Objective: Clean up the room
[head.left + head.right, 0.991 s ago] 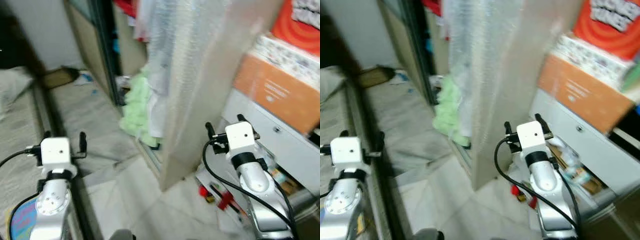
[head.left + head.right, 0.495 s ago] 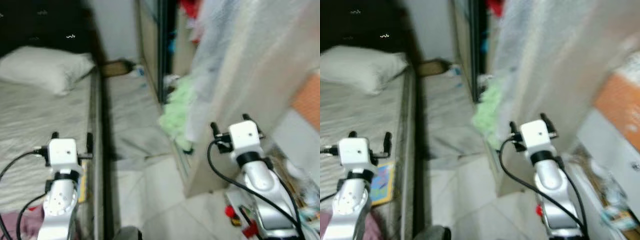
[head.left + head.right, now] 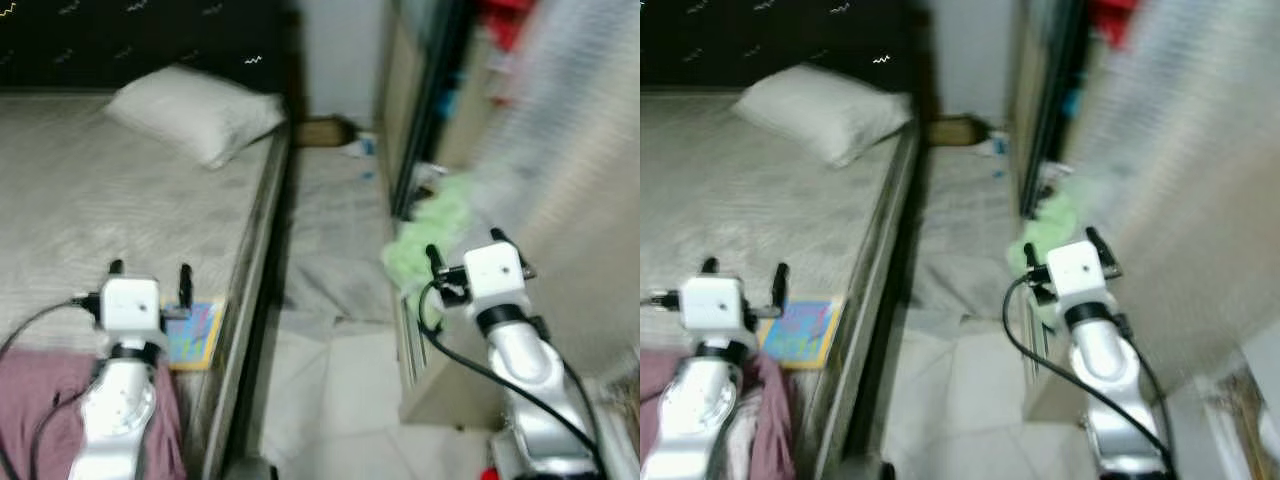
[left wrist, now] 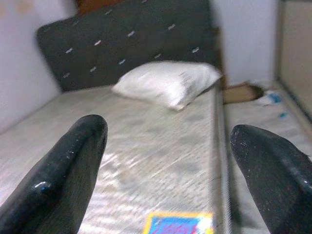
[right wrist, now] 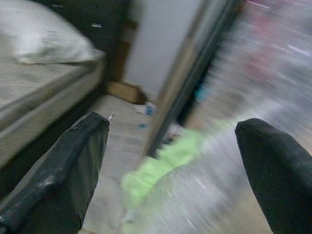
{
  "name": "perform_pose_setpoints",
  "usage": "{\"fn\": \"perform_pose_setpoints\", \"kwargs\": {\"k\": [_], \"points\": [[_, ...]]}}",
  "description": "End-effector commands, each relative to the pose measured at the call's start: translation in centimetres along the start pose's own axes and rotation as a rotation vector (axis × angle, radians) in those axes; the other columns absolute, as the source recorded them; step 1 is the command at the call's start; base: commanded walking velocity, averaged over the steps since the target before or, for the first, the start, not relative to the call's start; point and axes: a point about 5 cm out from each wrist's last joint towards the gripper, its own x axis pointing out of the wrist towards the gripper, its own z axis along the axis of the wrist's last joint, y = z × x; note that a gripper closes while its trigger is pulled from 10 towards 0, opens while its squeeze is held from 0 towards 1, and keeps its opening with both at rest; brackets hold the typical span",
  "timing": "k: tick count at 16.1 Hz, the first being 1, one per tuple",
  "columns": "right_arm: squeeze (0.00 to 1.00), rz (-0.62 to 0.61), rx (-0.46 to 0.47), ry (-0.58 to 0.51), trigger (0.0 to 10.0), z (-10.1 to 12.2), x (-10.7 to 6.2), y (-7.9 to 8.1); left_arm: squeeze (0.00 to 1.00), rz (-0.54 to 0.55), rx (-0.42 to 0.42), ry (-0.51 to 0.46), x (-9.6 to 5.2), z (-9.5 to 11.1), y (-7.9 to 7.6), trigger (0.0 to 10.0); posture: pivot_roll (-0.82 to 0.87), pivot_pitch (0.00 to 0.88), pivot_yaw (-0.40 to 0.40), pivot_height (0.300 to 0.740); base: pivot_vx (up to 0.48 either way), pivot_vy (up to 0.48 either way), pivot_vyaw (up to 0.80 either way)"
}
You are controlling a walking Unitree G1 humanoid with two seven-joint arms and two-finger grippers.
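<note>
Grippers both wide, empty: left gripper (image 3: pixel 148 283) above book (image 3: pixel 193 333) on bed (image 3: pixel 90 200); its wrist view adds headboard (image 4: pixel 126 41). Right gripper (image 3: pixel 462 253) beside green cloth (image 5: pixel 156 168).

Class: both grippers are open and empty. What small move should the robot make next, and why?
Probably keep turning the body left, arms held still, towards the pink blanket lying at the bed's edge, since it is the nearest loose item; the right gripper hangs over the floor.
</note>
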Motion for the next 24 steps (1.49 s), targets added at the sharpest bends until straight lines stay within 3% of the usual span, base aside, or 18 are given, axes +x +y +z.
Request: {"fn": "perform_pose_setpoints", "kwargs": {"k": [1, 24], "points": [[0.0, -0.007, -0.011, 0.004, 10.0, -0.15, -0.02, -0.41, 0.0, -0.014, 0.004, -0.01, -0.02, 0.25, -0.24, 10.0, -0.08, 0.0, -0.019, 0.74, 0.0, 0.0, 0.8], [0.0, 0.042, 0.027, -0.028, 10.0, 0.31, 0.94, 0.47, 0.0, 0.001, -0.013, 0.001, 0.49, 0.17, -0.16, 10.0, -0.07, 0.0, -0.019, 0.74, 0.0, 0.0, 0.8]]}}
